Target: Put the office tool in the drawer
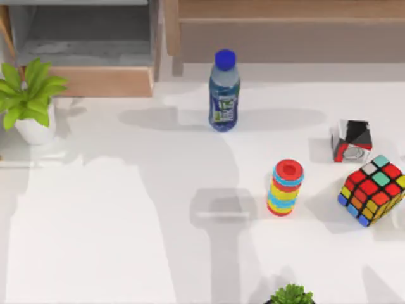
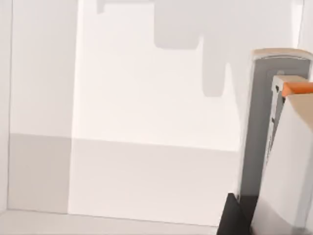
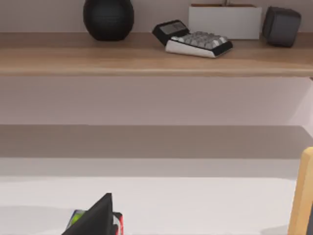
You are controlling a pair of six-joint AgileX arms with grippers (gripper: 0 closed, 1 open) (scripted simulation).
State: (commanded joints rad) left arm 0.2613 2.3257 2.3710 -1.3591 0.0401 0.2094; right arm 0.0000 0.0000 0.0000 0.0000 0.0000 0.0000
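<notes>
The drawer stands pulled open at the table's back left, with grey inside walls and floor behind a light tan wood front panel. My left gripper's grey finger and its tan top edge rise close by in the left wrist view. A lit gap appears as a slim pale bar lying crosswise on the white table near the middle, inside a grey shadow, in front of the bottle.
A blue-capped bottle stands at the back centre. A stack of coloured rings, a colourful puzzle cube and a black-white-red cube sit at the right. A potted plant stands left, and another plant at the front edge. The brown shelf carries a vase and a keyboard.
</notes>
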